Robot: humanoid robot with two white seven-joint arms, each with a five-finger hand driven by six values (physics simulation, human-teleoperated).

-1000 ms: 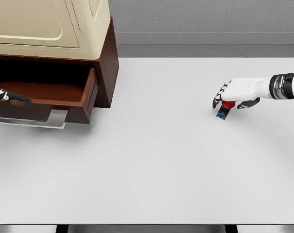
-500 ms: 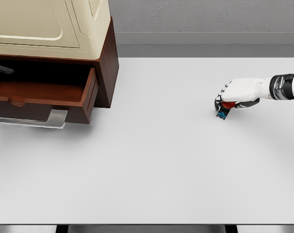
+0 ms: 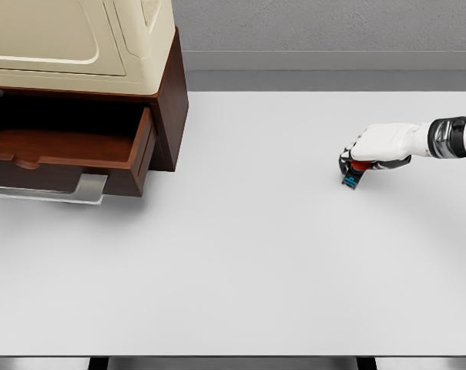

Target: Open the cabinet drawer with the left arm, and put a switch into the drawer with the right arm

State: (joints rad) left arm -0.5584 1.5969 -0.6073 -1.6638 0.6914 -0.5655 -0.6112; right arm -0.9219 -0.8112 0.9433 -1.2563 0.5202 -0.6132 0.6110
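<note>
White right hand (image 3: pixel 369 156) curls closed around the red-and-blue switch (image 3: pixel 356 174) on the table (image 3: pixel 256 254); no readable writing.

White table (image 3: pixel 240 262), full width. Brown cabinet (image 3: pixel 168 100) at the far left, carrying a cream appliance (image 3: pixel 78 38). Drawer (image 3: pixel 102 150) pulled out, with a clear handle (image 3: pixel 63 193) on its front. Right hand (image 3: pixel 375 150) at the right, arm entering from the right edge, fingers curled over a switch (image 3: pixel 353 179), red above, blue-black below, on the tabletop.
</note>
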